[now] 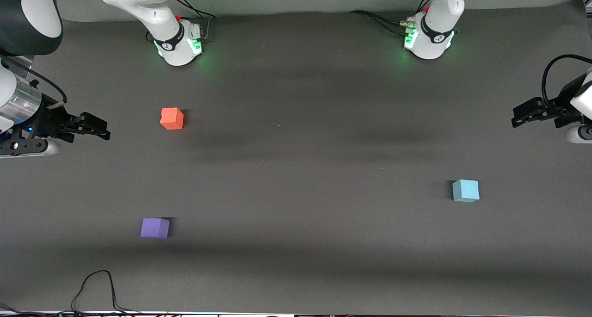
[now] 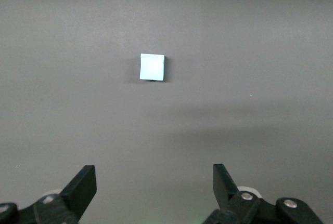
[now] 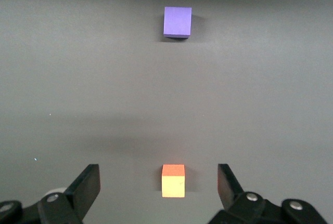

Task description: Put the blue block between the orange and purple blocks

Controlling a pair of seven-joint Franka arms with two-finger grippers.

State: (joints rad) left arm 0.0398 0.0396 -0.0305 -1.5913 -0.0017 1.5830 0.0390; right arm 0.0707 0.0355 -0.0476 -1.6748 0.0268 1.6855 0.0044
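The pale blue block [image 1: 465, 190] sits on the dark table toward the left arm's end; it also shows in the left wrist view [image 2: 152, 67]. The orange block [image 1: 171, 118] and the purple block [image 1: 155, 227] sit toward the right arm's end, the purple one nearer the front camera. Both show in the right wrist view, orange [image 3: 173, 180] and purple [image 3: 177, 22]. My left gripper [image 1: 520, 118] [image 2: 154, 182] is open and empty, up over the table's end. My right gripper [image 1: 99, 128] [image 3: 158, 185] is open and empty, up over the table beside the orange block.
The two arm bases [image 1: 178, 44] [image 1: 428, 39] stand along the table's back edge with cables beside them. A black cable [image 1: 97, 287] loops onto the table at the edge nearest the front camera. The dark mat [image 1: 296, 169] spreads between the blocks.
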